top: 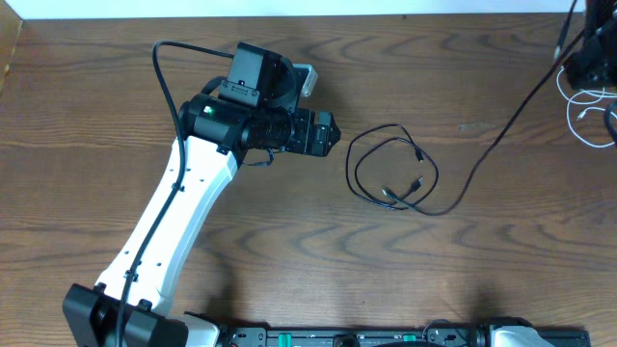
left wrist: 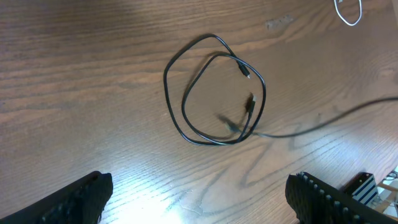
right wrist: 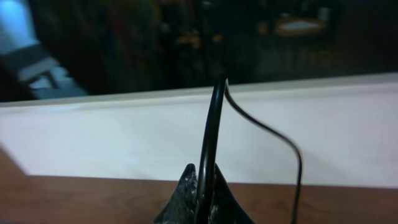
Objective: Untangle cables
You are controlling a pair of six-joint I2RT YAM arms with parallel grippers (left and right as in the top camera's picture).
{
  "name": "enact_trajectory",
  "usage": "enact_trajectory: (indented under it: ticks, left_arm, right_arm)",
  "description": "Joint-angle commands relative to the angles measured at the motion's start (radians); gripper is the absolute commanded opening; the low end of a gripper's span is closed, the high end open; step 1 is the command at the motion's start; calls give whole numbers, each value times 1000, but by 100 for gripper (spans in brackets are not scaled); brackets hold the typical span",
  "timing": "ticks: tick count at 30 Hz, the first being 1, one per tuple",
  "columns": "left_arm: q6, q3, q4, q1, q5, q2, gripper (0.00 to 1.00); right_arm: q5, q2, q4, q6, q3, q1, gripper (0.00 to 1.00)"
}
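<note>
One black cable [top: 386, 129] lies in a loose coil on the wooden table, right of centre, with small plugs inside the loop. A second black cable runs up to the far right, where my right gripper [top: 590, 53] is shut on it. In the right wrist view the second black cable [right wrist: 211, 124] stands up between the closed fingers [right wrist: 205, 186]. The white cable [top: 586, 114] lies at the far right edge, apart from the coil. My left gripper [top: 328, 133] is open and empty just left of the coil. In the left wrist view its fingers [left wrist: 199, 199] are spread wide short of the black coil [left wrist: 166, 81], and the white cable [left wrist: 348, 15] shows at top right.
The left arm's white link [top: 183, 222] crosses the table's left half from the front edge. A white wall runs along the table's far edge [right wrist: 186, 137]. A dark base rail [top: 386, 337] runs along the front edge.
</note>
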Motion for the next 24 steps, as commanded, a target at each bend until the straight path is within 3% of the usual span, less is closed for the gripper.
enact_trajectory:
  ticks: [1,17,24]
  left_arm:
    - [21,-2,-5,0,-6,-8,94]
    - [21,-2,-7,0,-6,-8,94]
    - [21,-2,-7,-1,-6,-8,94]
  right_arm:
    - [31,27,9,-22,13,-94,1]
    - [-117,178,62,118,16,-700,1]
    - [-118,350,17,117,16,-746,1]
